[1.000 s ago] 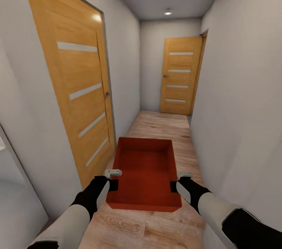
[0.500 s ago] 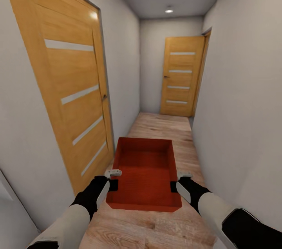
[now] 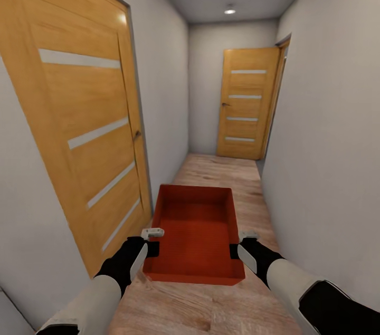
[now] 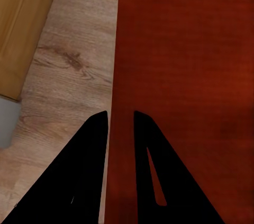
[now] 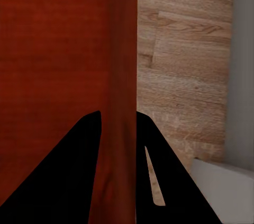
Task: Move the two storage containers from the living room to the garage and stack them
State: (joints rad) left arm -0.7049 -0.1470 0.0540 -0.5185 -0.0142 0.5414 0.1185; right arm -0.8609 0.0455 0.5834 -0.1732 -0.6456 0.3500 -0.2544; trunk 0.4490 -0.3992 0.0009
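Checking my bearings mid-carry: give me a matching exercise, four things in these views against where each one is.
Things:
1. storage container
2. near door
3. far door
4. ceiling light

Places:
A. at the corridor's end
B. overhead, far down the hall
C. held between left gripper and right gripper
D. in the left wall

Pairs: 1-C, 2-D, 3-A, 4-B

Home hallway: wooden doors (image 3: 245, 104), plank flooring (image 3: 221, 171).

The camera is advancing along the corridor: the near wooden door (image 3: 79, 129) on the left is looming larger and sliding toward the frame edge, while the far door (image 3: 247, 104) and ceiling light (image 3: 229, 11) are shifting slightly.
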